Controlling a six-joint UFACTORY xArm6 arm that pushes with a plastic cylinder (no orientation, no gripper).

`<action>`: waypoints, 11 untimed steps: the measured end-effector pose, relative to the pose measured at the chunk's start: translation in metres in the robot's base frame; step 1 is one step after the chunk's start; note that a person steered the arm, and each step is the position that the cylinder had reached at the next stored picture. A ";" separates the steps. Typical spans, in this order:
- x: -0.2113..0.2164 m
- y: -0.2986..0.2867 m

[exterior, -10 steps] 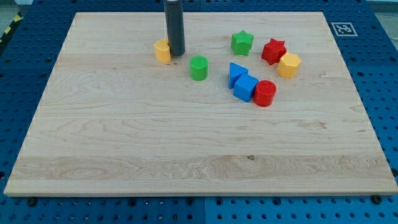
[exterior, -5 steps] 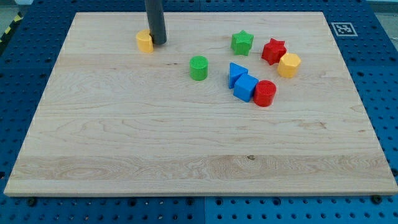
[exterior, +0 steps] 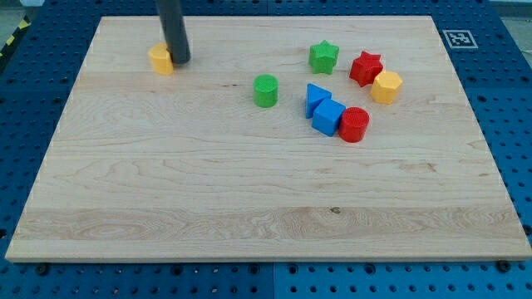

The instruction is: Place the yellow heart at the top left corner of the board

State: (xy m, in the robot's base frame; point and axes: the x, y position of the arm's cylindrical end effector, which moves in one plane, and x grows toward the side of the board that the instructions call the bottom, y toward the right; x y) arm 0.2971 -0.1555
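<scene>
The yellow heart (exterior: 160,60) lies on the wooden board (exterior: 249,191) near the view's top left. My tip (exterior: 180,62) stands right against the heart's right side, touching it. The dark rod rises from there out of the view's top.
A green cylinder (exterior: 265,90) sits near the middle top. To its right lie a green star (exterior: 323,57), a red star (exterior: 365,67), a yellow hexagon (exterior: 386,86), a blue triangle (exterior: 315,96), a blue cube (exterior: 328,117) and a red cylinder (exterior: 354,124).
My tip and the yellow heart have moved together to the view's left and slightly up. The other blocks have not moved.
</scene>
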 end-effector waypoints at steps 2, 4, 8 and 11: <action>0.002 -0.004; 0.066 -0.042; 0.034 -0.020; 0.027 -0.031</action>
